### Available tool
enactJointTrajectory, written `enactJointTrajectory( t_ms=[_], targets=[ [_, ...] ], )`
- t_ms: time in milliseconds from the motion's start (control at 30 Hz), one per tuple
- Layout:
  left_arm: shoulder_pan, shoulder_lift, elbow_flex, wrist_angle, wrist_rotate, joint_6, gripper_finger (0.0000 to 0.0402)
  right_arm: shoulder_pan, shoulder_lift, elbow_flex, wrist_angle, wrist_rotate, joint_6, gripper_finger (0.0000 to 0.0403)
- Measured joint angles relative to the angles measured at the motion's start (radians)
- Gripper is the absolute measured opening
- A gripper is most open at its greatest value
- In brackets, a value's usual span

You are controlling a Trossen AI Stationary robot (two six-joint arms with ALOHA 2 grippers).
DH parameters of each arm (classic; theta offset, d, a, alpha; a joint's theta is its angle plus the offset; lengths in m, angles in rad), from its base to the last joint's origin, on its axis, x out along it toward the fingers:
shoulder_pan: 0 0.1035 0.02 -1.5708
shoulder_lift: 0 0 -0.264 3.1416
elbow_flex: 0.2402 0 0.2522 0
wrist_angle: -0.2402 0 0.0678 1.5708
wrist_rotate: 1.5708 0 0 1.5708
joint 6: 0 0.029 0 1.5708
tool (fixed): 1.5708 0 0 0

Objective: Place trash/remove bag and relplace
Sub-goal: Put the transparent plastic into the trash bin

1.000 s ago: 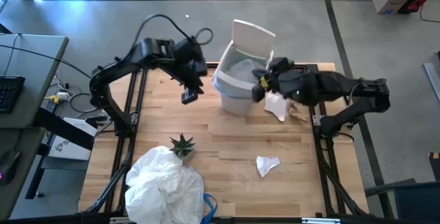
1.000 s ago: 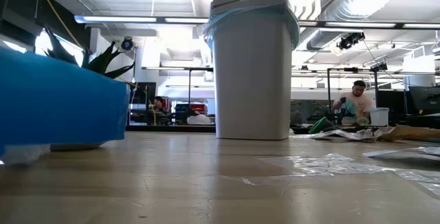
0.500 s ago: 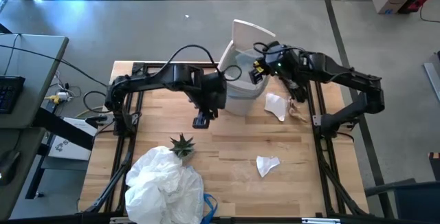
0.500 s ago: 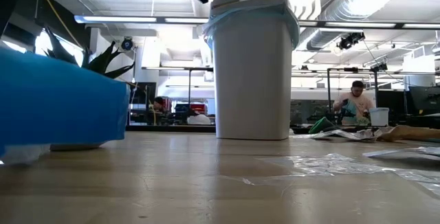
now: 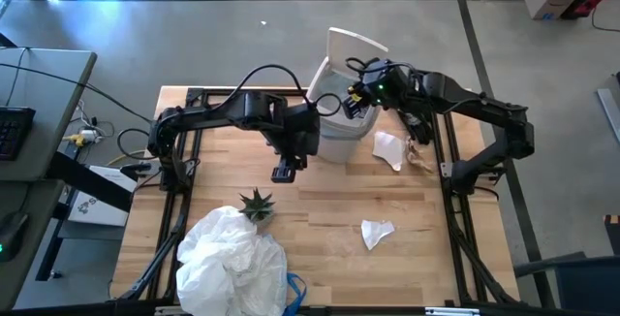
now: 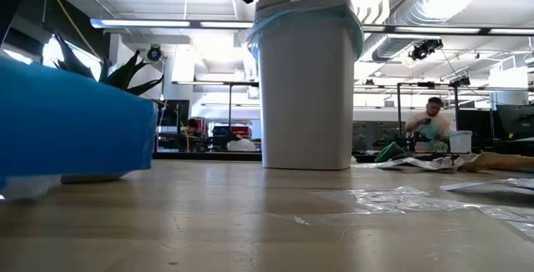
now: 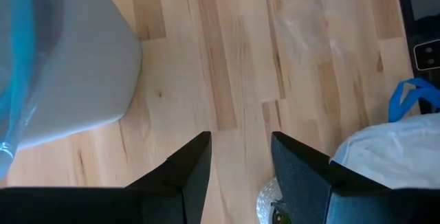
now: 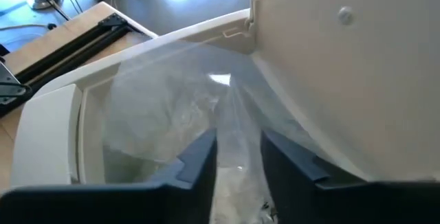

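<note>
1. Right gripper (image 8: 237, 157) is hovering over the bin (image 5: 334, 132), fingers slightly spread, clear wrapper (image 8: 237, 124) dropping into the bag (image 8: 137, 114); let it fall clear.
2. Left gripper (image 7: 240, 159) is waiting beside the bin, spread, empty.
3. More trash (image 5: 378, 231) is lying on the table (image 5: 387, 195).

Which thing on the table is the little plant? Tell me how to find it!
Start at the wooden table and find the big crumpled white bag at its near left corner. The little plant sits right at that bag's top edge. It is the only green, spiky thing; the scraps nearby are pale paper.
</note>
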Motion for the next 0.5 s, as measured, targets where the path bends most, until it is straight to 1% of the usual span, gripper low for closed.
enactJointTrajectory(
  t_ms=[133,300,400,500],
  targets=[
    [0.0,0.0,0.0,0.012,0.002,0.0,0.0137,0.002,-0.001,0.0,0.0,0.008,0.008,0.0148],
    [0.0,-0.001,0.0,0.02,0.01,-0.001,0.0137,0.016,-0.002,0.0,0.0,0.013,0.01,0.0195],
    [0.0,-0.001,0.0,0.044,0.085,-0.004,0.0137,0.026,-0.002,0.016,-0.025,0.016,0.036,0.0212],
    [-0.006,-0.001,0.0,0.05,0.157,-0.004,0.0137,0.052,-0.002,0.06,-0.085,0.034,0.066,0.0217]
  ],
)
